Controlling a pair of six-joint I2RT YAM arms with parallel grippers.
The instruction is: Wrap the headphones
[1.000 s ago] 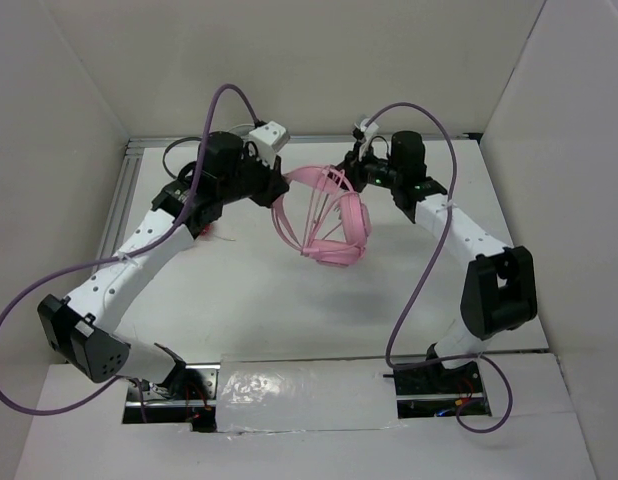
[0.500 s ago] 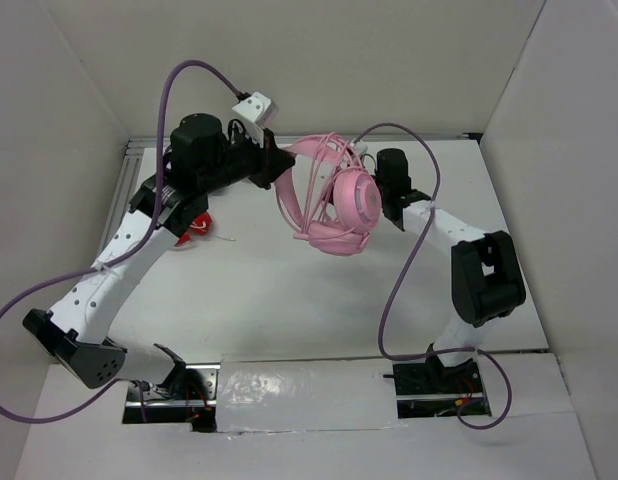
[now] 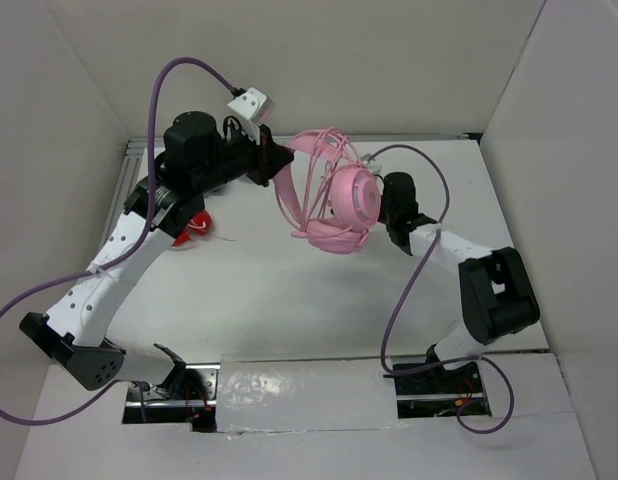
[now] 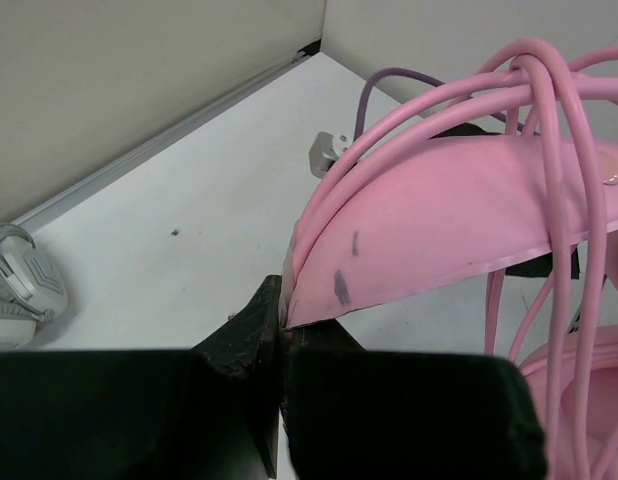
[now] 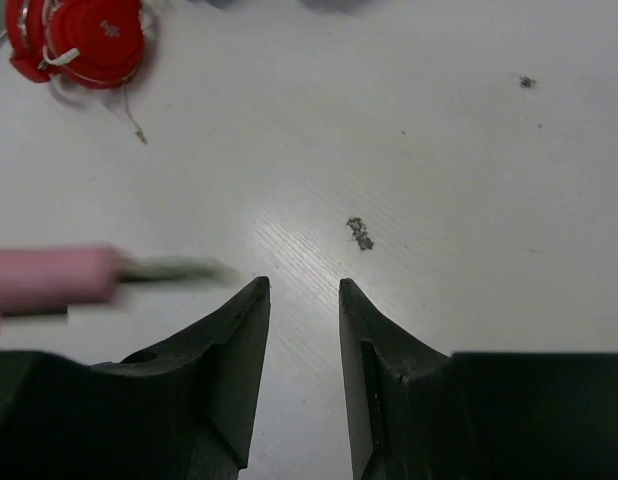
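The left gripper [image 4: 285, 312] has its jaws pressed tight on the middle of the headband [image 4: 459, 230] of the pink headphones [image 3: 334, 205]. These hang in the air above the far middle of the worktop [image 3: 289, 295], with the cable [image 4: 554, 150] looped across the headband. The right gripper [image 5: 304, 290] has its jaws spread, with nothing between them. A red round object [image 5: 84, 40] lies near the worktop's far left edge.
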